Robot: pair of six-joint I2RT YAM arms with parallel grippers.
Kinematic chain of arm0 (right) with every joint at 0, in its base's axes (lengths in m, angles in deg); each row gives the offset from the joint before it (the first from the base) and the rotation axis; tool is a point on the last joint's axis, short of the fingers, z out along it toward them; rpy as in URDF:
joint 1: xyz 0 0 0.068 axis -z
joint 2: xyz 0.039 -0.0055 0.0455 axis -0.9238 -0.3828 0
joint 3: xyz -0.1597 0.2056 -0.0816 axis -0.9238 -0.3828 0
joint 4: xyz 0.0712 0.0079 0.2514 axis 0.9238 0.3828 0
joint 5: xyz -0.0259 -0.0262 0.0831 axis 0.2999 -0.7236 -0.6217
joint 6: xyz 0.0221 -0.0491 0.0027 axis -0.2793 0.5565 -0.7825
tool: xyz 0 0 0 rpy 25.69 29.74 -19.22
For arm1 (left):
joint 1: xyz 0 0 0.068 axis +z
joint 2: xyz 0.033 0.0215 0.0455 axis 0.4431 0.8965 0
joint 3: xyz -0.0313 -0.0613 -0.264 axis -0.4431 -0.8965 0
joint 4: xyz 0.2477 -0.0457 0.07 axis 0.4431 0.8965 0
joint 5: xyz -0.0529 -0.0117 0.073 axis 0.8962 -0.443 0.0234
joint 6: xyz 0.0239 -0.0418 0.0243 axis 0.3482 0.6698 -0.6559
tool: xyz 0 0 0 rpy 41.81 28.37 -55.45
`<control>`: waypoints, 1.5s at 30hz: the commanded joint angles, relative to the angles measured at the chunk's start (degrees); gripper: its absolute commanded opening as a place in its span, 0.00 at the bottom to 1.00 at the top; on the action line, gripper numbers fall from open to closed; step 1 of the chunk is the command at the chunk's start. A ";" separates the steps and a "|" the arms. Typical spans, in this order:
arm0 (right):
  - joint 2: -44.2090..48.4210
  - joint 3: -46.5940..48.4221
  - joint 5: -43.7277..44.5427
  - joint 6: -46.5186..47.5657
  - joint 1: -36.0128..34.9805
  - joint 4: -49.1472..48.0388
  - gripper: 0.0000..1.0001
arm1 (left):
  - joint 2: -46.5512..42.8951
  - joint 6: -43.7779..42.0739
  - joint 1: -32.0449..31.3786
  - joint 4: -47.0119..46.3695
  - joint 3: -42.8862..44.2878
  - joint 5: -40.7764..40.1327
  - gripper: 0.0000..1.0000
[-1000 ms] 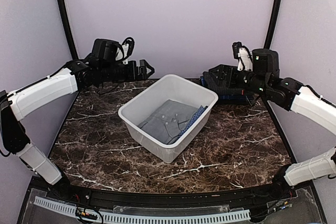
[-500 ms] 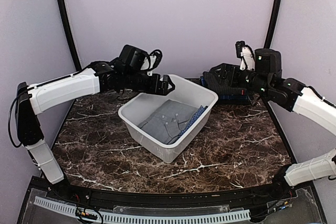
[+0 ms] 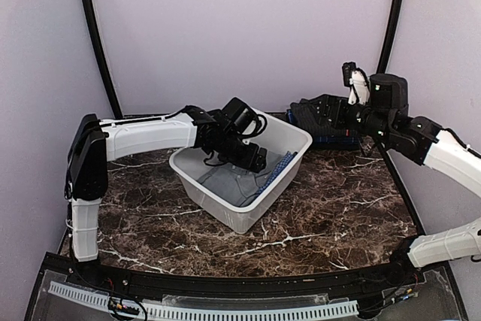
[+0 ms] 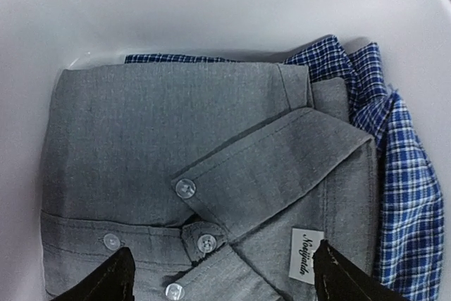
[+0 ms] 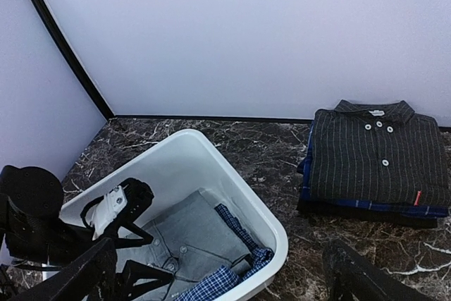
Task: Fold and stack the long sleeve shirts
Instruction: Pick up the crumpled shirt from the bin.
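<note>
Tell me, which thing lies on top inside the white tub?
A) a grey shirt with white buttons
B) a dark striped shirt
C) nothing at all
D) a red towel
A: the left wrist view looks straight down on a folded grey shirt with white buttons, lying uppermost in the white tub, with a blue checked shirt showing at its edge.

White plastic tub (image 3: 207,193) mid-table, turned at an angle w/ one corner toward near edge. Sits on dark brown marble-look tabletop (image 3: 331,208) w/ thin white veins. Plain lavender backdrop (image 3: 248,28) behind & on both sides, black curved pole (image 3: 94,28) at each rear corner, white ridged strip (image 3: 210,310) along front edge.
</note>
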 commanded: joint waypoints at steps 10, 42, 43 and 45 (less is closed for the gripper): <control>1.72 -0.99 -0.58 -0.08 -0.27 -0.39 0.99 | 11.58 0.01 -0.94 5.18 8.21 -7.54 0.75; -0.62 1.27 -2.76 -0.16 -0.23 -0.57 0.99 | -18.66 -7.74 -0.94 -7.89 12.96 -16.93 0.00; -1.02 1.54 -3.16 -0.16 -0.26 -0.60 0.99 | -20.26 -8.52 -0.94 -8.96 12.79 -17.94 0.00; -2.03 2.33 -4.28 -0.17 -0.30 -0.54 0.99 | -22.91 -10.13 -0.87 -11.05 11.99 -21.85 0.00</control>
